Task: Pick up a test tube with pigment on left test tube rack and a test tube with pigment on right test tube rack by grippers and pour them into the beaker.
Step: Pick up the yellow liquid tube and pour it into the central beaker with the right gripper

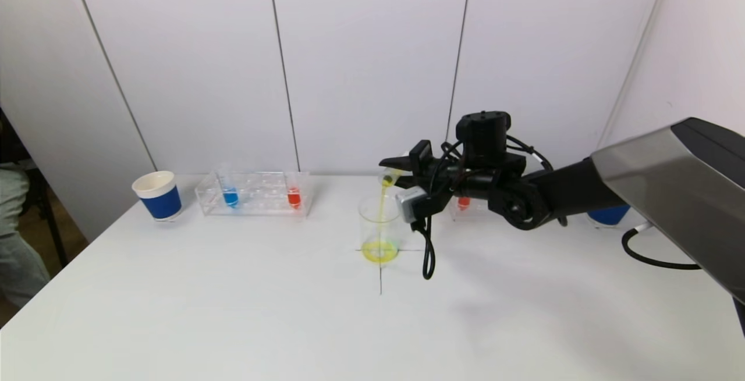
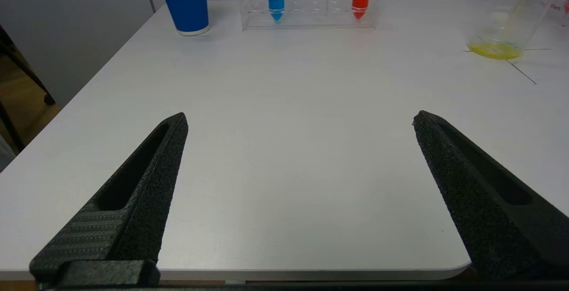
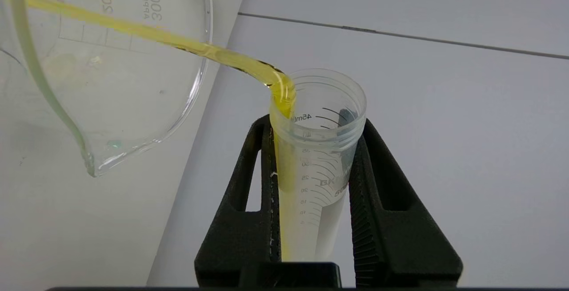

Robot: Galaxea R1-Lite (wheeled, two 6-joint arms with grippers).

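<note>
My right gripper (image 1: 391, 170) is shut on a clear test tube (image 3: 313, 157), tipped on its side above the beaker (image 1: 379, 231). A thin yellow stream (image 3: 146, 33) runs from the tube's mouth into the beaker, where yellow liquid pools at the bottom. The left test tube rack (image 1: 256, 193) holds a blue tube (image 1: 230, 196) and a red tube (image 1: 294, 196). The right rack is mostly hidden behind my right arm; a red tube (image 1: 463, 202) shows there. My left gripper (image 2: 300, 120) is open over the table's near edge, holding nothing.
One blue paper cup (image 1: 158, 195) stands left of the left rack, another (image 1: 608, 214) shows behind my right arm. A black cable (image 1: 428, 253) hangs from the right wrist beside the beaker. A black cross is marked under the beaker.
</note>
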